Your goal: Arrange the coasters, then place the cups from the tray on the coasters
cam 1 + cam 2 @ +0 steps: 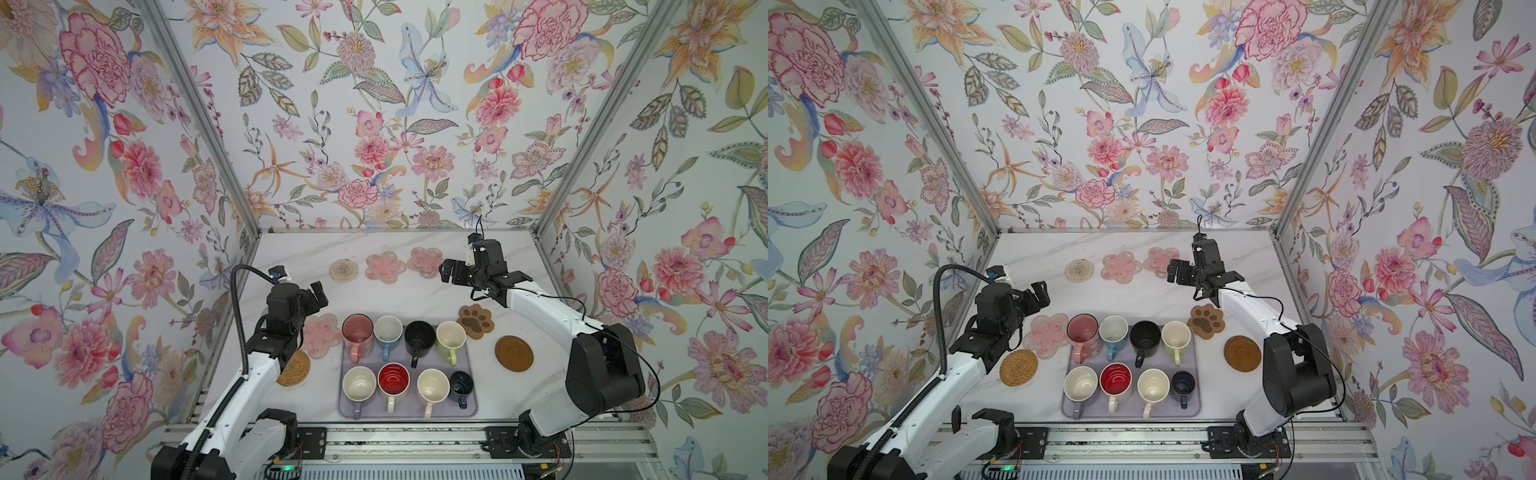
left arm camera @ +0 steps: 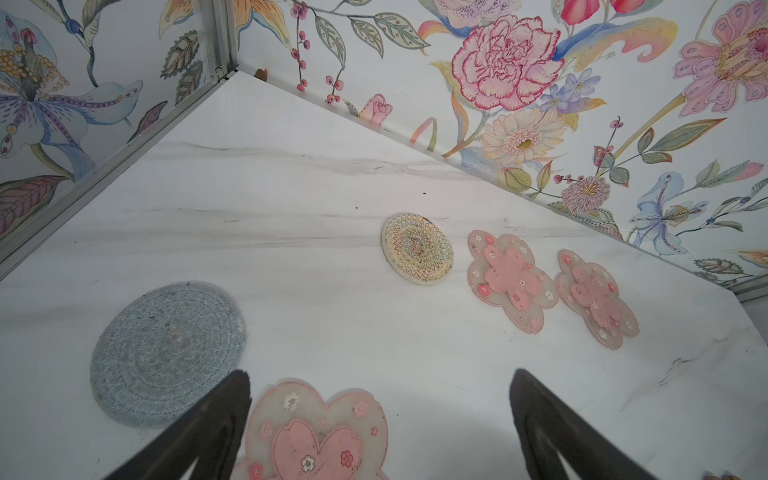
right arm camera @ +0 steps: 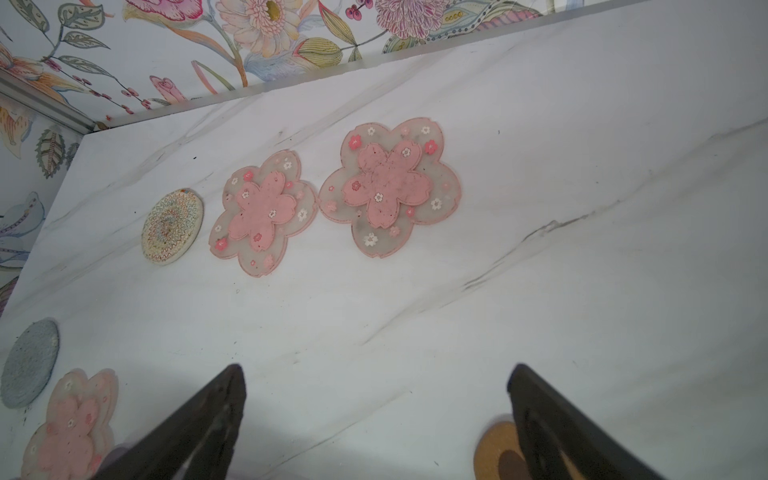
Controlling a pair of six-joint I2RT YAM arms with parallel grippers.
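Both of your arms hang over the marble table (image 1: pixel 291 249) with nothing in hand. The left gripper (image 1: pixel 313 296) is at the left of the frame. The right gripper (image 1: pixel 451 272) is right of centre, beside the back row of coasters. Both wrist views show the fingers spread wide around bare air.

Three coasters lie in a line across the upper middle of the table: the beaded coaster (image 1: pixel 343 270), the middle flower coaster (image 1: pixel 385 267) and the right flower coaster (image 1: pixel 424 261).

The other five lie loose around the tray (image 1: pixel 409 412):
- The near flower coaster (image 1: pixel 322 334) lies just beside the tray's upper left corner.
- The rattan coaster (image 1: pixel 294 368) is below it, partly under the left arm.
- The grey knitted coaster (image 2: pixel 166 353) shows only in the wrist views. In the left wrist view it lies just beside the near flower coaster.
- The paw coaster (image 1: pixel 476 321) sits off the tray's upper right corner.
- The wooden disc (image 1: pixel 513 353) lies to the tray's right.

All eight mugs stand on the tray at lower centre in two rows of four, from the pink mug (image 1: pixel 357 332) at upper left to the navy mug (image 1: pixel 460 384) at lower right.

On this showing you are partway through the arranging. Five coasters look unplaced, and no mug has reached a coaster.
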